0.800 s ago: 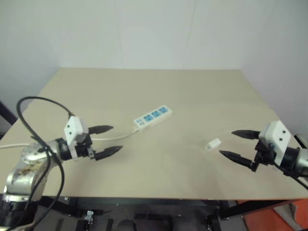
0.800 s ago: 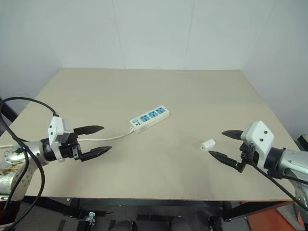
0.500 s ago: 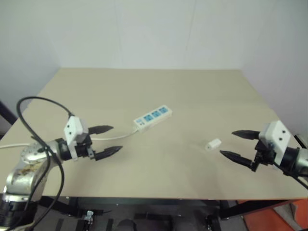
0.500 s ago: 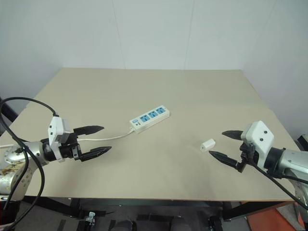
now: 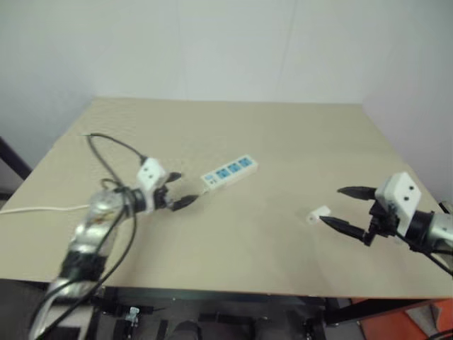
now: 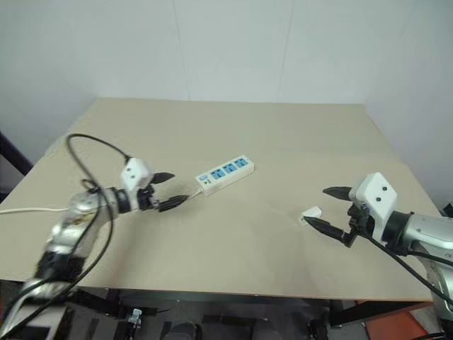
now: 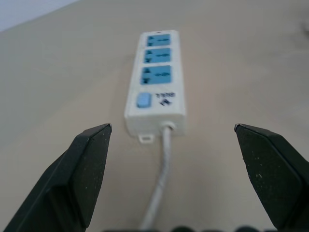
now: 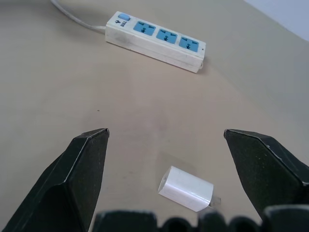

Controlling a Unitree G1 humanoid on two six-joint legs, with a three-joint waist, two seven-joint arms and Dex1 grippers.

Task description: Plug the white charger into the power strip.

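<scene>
The power strip (image 6: 225, 174) lies flat and slanted at the middle of the table, three blue sockets up, with its switch end toward my left gripper (image 6: 177, 188). That gripper is open just short of the switch end, and the thin white cord (image 7: 164, 169) runs out between its fingers. The white charger (image 6: 311, 214) lies on its side to the right. My right gripper (image 6: 316, 205) is open, level and close to the charger, its lower fingertip well above the table. In the right wrist view the charger (image 8: 186, 188) sits low between the spread fingers, with the strip (image 8: 154, 41) beyond.
The beige table (image 6: 269, 134) backs onto a white wall, and its right edge passes close to my right arm. A black cable (image 6: 92, 142) loops above my left forearm. The strip's cord trails off to the table's left edge (image 6: 18, 210).
My left gripper has swung forward and right, up to the strip's switch end. My right gripper has edged closer to the charger. Both stay open.
</scene>
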